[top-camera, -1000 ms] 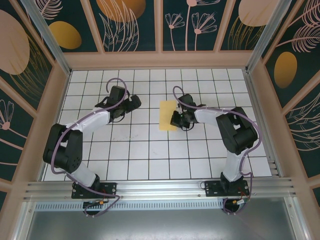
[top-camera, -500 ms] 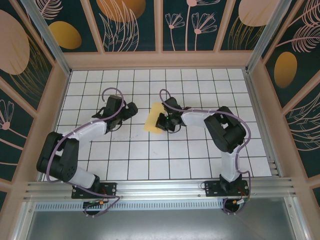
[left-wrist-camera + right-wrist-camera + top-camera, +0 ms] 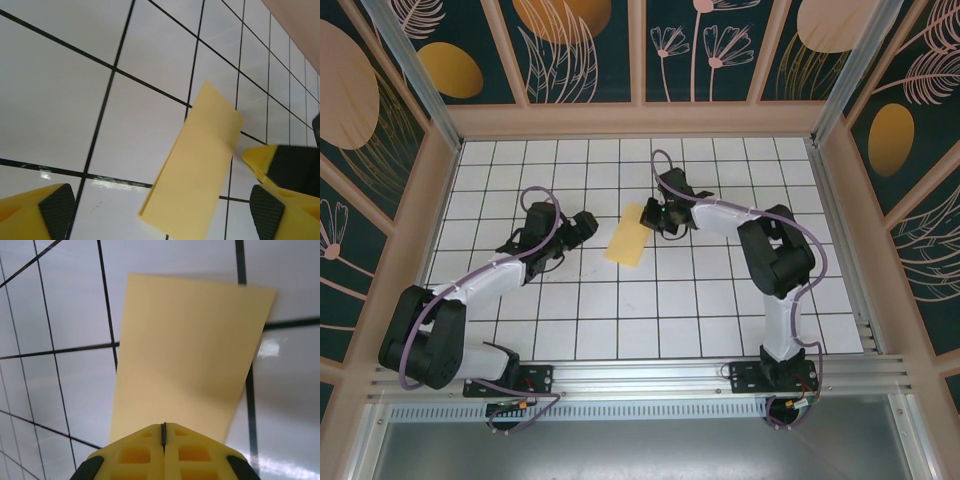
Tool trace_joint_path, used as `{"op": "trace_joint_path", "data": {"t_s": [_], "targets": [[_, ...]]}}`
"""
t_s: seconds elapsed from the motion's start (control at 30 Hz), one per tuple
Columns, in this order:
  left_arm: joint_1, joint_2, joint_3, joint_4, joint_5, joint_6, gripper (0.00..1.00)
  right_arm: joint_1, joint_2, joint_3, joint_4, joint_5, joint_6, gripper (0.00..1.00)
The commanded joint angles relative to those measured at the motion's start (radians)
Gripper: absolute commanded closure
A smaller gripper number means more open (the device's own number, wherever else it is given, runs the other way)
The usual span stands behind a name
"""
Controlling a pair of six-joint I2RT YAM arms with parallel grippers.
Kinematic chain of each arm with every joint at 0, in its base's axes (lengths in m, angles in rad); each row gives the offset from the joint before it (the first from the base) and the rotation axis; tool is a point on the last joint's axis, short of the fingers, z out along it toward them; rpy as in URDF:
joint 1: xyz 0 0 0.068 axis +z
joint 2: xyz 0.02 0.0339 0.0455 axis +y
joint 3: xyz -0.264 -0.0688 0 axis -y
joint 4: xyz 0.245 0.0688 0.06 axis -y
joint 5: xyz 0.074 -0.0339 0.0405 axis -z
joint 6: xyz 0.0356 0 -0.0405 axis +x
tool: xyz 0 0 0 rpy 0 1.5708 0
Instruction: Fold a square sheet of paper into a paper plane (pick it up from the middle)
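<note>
**Desk:** What leads our caption?

**Photo:** The paper (image 3: 626, 241), a narrow yellow strip near the middle of the table, its length running from 1 o'clock to 7 o'clock. We read it as the sheet already folded in half, though we cannot make out the crease.

**Desk:** Who has it?

**Photo:** Neither gripper. The right gripper (image 3: 650, 217) is clenched on nothing, beside the strip's 1 o'clock end. From its wrist we see the jaws pressed together and the paper fanning out ahead. The left gripper (image 3: 588, 223) stands at the strip's 9 o'clock, near but apart, its fingers (image 3: 55, 207) spread wide and grasping nothing.

**Desk:** What could go wrong from here?

**Photo:** We would watch the next pinch, as the strip lies loose on the table. Paper this thin can sag, swing or slip free, and the two halves may spring apart. If the left gripper closes while the strip lies askew to it, we could get a crumpled corner or a stray crease that spoils later folds. The glossy tiles give little hold, so a dragged end may skate instead of staying put.

**Desk:** And the setting?

**Photo:** A white table (image 3: 620, 320) ruled in black squares, shiny enough to throw back glare. There is a metal rail (image 3: 640, 372) at 6 o'clock, and dark teal walls (image 3: 730, 85) with orange ovals (image 3: 450, 70) and pale plant drawings.
</note>
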Motion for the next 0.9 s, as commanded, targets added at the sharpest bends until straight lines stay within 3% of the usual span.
{"op": "trace_joint_path", "data": {"t_s": [0.0, 0.23, 0.33, 0.57, 0.73, 0.87], "targets": [[-0.028, 0.034, 0.031, 0.045, 0.047, -0.029, 0.1, -0.009, 0.077, 0.05, -0.086, 0.027, -0.079, 0.97], [-0.116, 0.101, 0.059, 0.127, 0.044, -0.097, 0.2, -0.01, 0.108, 0.055, -0.118, 0.058, -0.054, 0.97], [-0.148, 0.136, 0.055, 0.168, 0.063, -0.148, 0.31, -0.01, 0.066, -0.009, -0.121, 0.075, -0.012, 0.97], [-0.246, 0.18, 0.04, 0.237, 0.063, -0.23, 0.43, -0.008, -0.105, -0.223, -0.033, 0.037, 0.108, 0.99], [-0.296, 0.224, 0.046, 0.241, 0.05, -0.25, 0.62, -0.009, -0.238, -0.345, 0.124, 0.007, 0.022, 1.0], [-0.319, 0.279, 0.073, 0.244, 0.062, -0.251, 0.8, -0.01, -0.287, -0.437, 0.227, -0.131, -0.044, 1.0]]}}
